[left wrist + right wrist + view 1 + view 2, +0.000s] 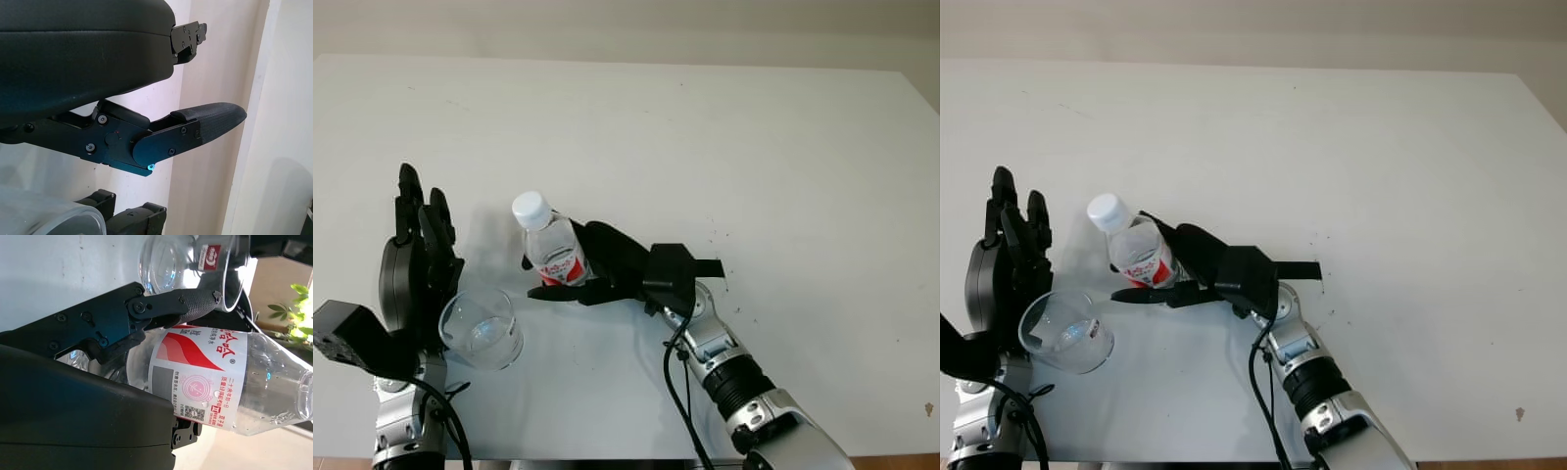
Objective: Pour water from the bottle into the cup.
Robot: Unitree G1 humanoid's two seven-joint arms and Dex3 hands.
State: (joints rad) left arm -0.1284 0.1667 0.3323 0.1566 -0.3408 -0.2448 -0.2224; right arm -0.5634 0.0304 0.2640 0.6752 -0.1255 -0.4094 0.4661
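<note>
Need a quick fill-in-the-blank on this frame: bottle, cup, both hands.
1. The right robot hand is shut on the ____.
2. The bottle still wears its white ____.
3. The clear cup stands next to the ____ robot hand.
4. The label on the bottle is white and ____.

Missing words: bottle; cap; left; red

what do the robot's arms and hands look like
Both hands are matte black: the left hand and the right hand have broad rounded shells and jointed fingers with textured pads and visible screws. The forearms are silver metal with a ribbed black wrist collar, and black cables loop alongside each.
</note>
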